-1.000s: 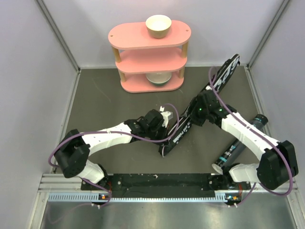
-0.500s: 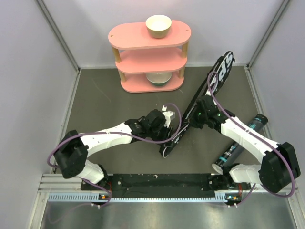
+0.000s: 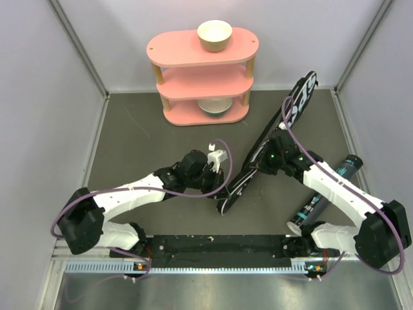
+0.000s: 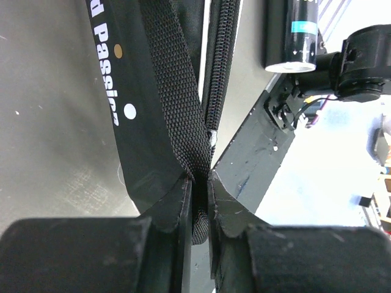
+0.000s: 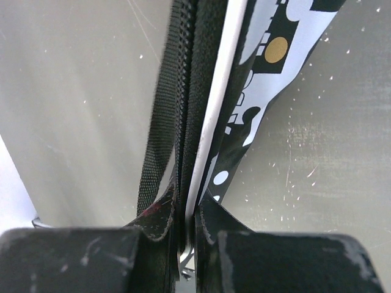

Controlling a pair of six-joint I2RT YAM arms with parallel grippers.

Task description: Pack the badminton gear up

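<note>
The long black bag (image 3: 271, 139) lies diagonally across the mat, turned up on its edge, with white lettering at its far end. My left gripper (image 3: 222, 175) is at the bag's near part. In the left wrist view that gripper (image 4: 197, 180) is shut on the bag's black webbing strap (image 4: 174, 91), beside the zipper (image 4: 220, 61). My right gripper (image 3: 261, 160) is at the bag's middle. In the right wrist view that gripper (image 5: 188, 198) is shut on the bag's zipper edge (image 5: 195, 91) and white piping. The black tube (image 3: 326, 194) lies to the right of the bag, untouched.
A pink three-tier shelf (image 3: 203, 77) stands at the back centre, with a cream bowl (image 3: 214, 33) on top and another bowl (image 3: 215, 106) on its lowest tier. Grey walls close in the left, right and back. The arms' mounting rail (image 3: 213, 245) runs along the near edge.
The bag has turned from lying flatter to standing on its edge, and its far end swung a little left. My left arm rose a little. The right gripper has shut on the bag.
</note>
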